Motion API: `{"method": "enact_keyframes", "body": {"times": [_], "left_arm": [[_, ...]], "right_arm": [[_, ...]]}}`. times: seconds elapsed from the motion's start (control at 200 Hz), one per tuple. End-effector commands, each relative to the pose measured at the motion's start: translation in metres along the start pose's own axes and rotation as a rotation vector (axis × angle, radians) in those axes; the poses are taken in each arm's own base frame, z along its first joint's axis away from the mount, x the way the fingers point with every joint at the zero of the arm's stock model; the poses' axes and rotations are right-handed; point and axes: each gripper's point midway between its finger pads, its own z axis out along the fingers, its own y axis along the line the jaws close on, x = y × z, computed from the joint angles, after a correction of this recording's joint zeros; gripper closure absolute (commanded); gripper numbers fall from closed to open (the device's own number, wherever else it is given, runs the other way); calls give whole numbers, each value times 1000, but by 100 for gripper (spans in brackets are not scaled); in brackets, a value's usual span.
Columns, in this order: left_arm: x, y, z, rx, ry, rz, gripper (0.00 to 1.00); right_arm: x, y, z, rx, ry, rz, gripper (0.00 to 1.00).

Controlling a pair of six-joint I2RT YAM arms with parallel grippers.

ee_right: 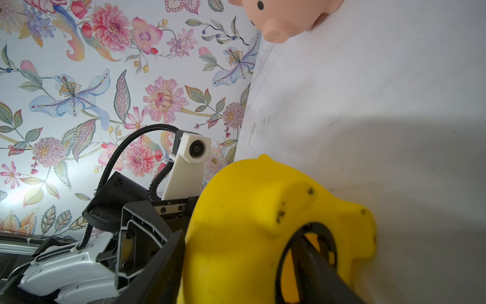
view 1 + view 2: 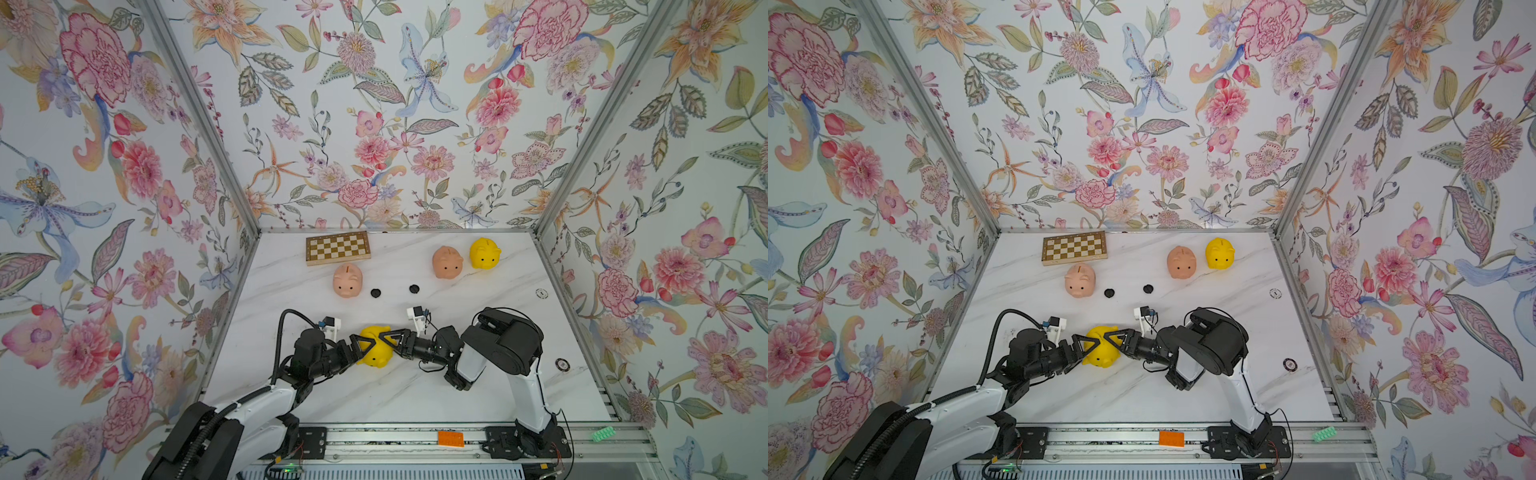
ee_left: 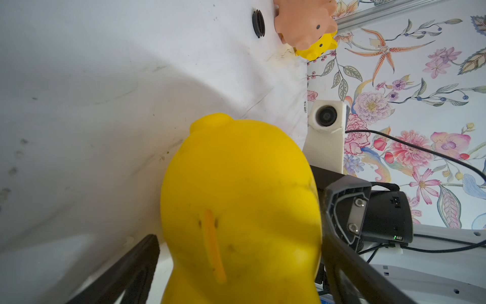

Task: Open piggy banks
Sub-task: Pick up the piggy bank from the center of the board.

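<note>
**Both claws on the near yellow pig**

You have the near yellow piggy bank (image 2: pixel 376 359) at the front middle of the white table (image 2: pixel 415 395). It sits between the two arms with its face toward their bases. Your left gripper (image 2: pixel 366 345) is spread wide around it. In the left wrist view the pig fills the whole gap, with the fingers (image 3: pixel 342 263) against either flank and the coin slot (image 3: pixel 213 250) facing the camera.

Your right gripper (image 2: pixel 391 337) meets the pig from the opposite side, jaws partly apart. In the right wrist view one of its fingers (image 1: pixel 315 265) lies across the black-rimmed belly hole (image 1: pixel 318 227) and the other sits against the pig's side. You cannot tell from these views whether it is pinching anything.

Farther back, the left pink piggy bank (image 2: pixel 348 280) stands just in front of the chessboard (image 2: pixel 338 247). Beside it, the loose black plug (image 2: pixel 375 293) and the second loose black plug (image 2: pixel 414 288) lie on the table, apart from each other. At the back right, the right pink piggy bank (image 2: pixel 447 262) and the far yellow piggy bank (image 2: pixel 484 252) stand side by side, nearly touching.
</note>
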Motion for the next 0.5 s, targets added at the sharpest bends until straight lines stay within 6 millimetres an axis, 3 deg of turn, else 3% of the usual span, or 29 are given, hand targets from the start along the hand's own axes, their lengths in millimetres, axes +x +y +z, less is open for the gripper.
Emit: {"method": "enact_keyframes", "body": {"times": [0.0, 0.27, 0.495], "left_arm": [[11, 6, -2, -13, 34, -32, 1], [19, 4, 1, -3, 69, -83, 1], [13, -5, 0, 41, 34, -73, 5]], "right_arm": [[16, -59, -11, 191, 24, 89, 36], [16, -59, -10, 183, 22, 91, 36], [16, -59, -11, 177, 19, 93, 37]]}}
